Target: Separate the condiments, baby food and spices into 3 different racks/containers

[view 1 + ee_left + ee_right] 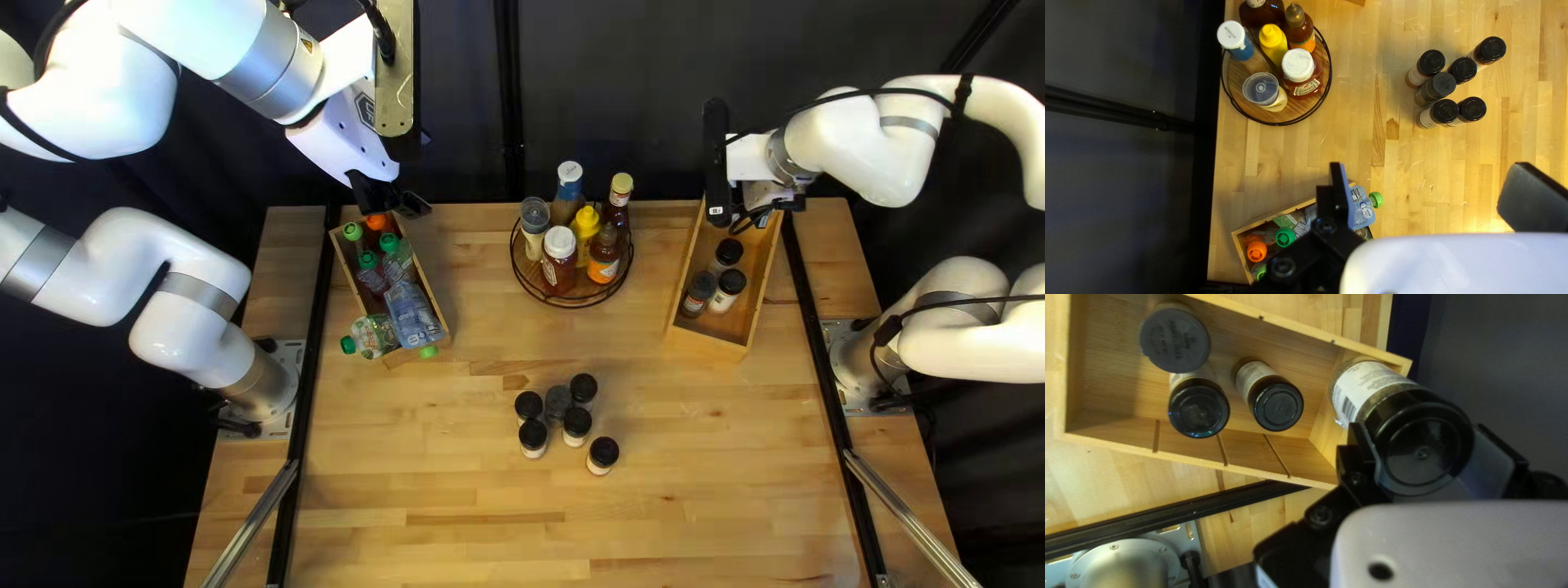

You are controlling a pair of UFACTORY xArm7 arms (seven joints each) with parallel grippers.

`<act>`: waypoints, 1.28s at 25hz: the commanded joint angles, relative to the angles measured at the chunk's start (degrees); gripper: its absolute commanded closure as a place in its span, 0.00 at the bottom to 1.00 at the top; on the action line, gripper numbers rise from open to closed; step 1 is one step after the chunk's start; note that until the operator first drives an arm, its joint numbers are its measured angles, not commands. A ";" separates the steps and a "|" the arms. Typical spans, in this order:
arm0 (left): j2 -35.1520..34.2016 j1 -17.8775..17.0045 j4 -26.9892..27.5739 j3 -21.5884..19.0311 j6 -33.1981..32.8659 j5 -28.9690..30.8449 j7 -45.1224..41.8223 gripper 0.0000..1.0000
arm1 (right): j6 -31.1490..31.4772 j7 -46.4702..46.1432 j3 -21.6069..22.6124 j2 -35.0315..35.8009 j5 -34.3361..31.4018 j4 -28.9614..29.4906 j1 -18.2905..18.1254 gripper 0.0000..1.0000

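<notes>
I see a dark curtain (pixel 653 98) behind my wooden table (pixel 697 512). Black rails (pixel 308 376) run along its two sides.

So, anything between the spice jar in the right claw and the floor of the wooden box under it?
No other jar visibly blocks it: the three jars inside stand to one side of the held jar. The box's end wall looks close, though; I can't tell if the base clears it.

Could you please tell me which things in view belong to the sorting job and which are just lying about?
Part of the job:
- spice jars, including the right hand's
- condiments
- baby food pouches
- wooden boxes
- round rack

Just around:
- metal bars
- dark curtain
</notes>
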 commanded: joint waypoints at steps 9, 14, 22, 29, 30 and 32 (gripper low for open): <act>0.00 0.00 0.00 0.00 0.00 0.00 0.00 0.00 | -8.10 -0.35 -2.56 5.55 -1.88 -2.57 -2.12 0.64; 0.00 0.00 0.00 0.00 0.00 0.00 0.00 0.00 | -9.05 -0.30 -2.74 6.59 -1.63 -2.72 -1.97 0.08; 0.00 0.00 0.00 0.00 0.00 0.00 0.00 0.00 | -3.90 -1.34 -1.73 1.94 1.99 -1.89 1.86 0.00; 0.00 0.00 0.00 0.00 0.00 0.00 0.00 0.00 | 2.08 -3.91 -1.59 1.51 17.17 3.90 15.76 0.00; 0.00 0.00 0.00 0.00 0.00 0.00 0.00 0.00 | 2.16 -3.64 -1.27 2.10 18.79 4.59 17.22 0.00; 0.00 0.00 0.00 0.00 0.00 0.00 0.00 0.00 | 1.23 -2.05 0.44 4.14 23.40 5.93 21.31 0.00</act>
